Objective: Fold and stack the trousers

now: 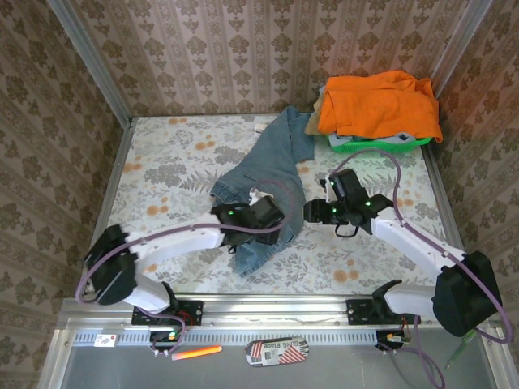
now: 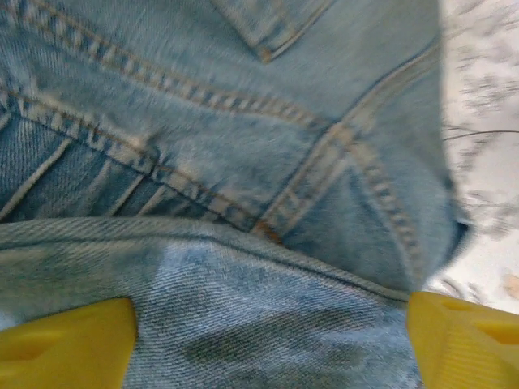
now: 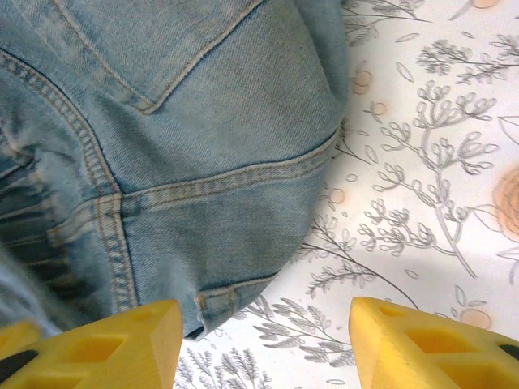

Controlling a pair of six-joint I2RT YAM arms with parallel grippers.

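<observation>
Spread wide, the left gripper (image 2: 269,328) hangs directly over the faded mid-blue denim trousers (image 1: 272,160), rumpled lengthwise near-to-far on the floral table (image 1: 162,166), while the right gripper (image 3: 266,328), part open, flanks their right edge.

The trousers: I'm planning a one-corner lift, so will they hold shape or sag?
Likely sag: the trousers lie crumpled in soft folds. Probably heavy for cloth, given thick stitched denim.

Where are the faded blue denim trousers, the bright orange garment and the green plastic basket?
faded blue denim trousers (image 1: 276,162): top external view, leg fabric.
bright orange garment (image 1: 377,101): top external view, centre of the cloth.
green plastic basket (image 1: 345,146): top external view, front rim.
</observation>
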